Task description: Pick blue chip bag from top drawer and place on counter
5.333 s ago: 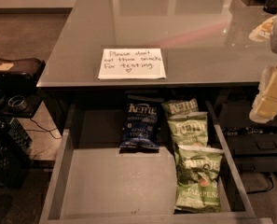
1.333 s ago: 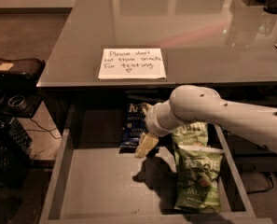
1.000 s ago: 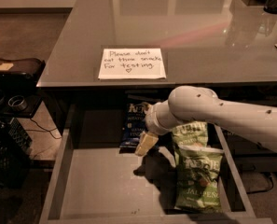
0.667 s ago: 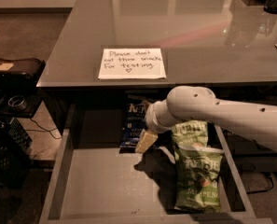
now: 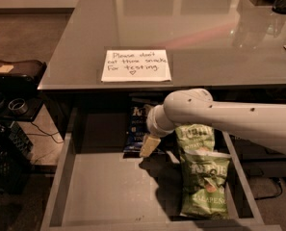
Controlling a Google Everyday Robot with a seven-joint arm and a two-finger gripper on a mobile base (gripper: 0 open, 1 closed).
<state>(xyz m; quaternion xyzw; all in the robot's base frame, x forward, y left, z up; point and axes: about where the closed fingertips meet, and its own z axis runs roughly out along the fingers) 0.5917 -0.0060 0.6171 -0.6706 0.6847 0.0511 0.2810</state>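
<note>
The top drawer (image 5: pixel 104 191) is pulled open below the counter (image 5: pixel 181 28). The blue chip bag (image 5: pixel 135 129) lies at the drawer's back middle, mostly covered by my arm. My gripper (image 5: pixel 149 146) reaches in from the right and hangs right over the bag's front right part; one cream finger (image 5: pixel 149 145) shows, pointing down. Whether it touches the bag is hidden.
Two light green Kettle bags (image 5: pixel 202 177) lie along the drawer's right side, just under my arm. A white handwritten note (image 5: pixel 136 65) lies on the counter's front edge. Dark boxes and cables (image 5: pixel 12 95) stand on the floor at the left.
The arm entered from the right and reached down into the drawer over the blue bag. In the last second it has shifted slightly to the left; the bags have not moved.
</note>
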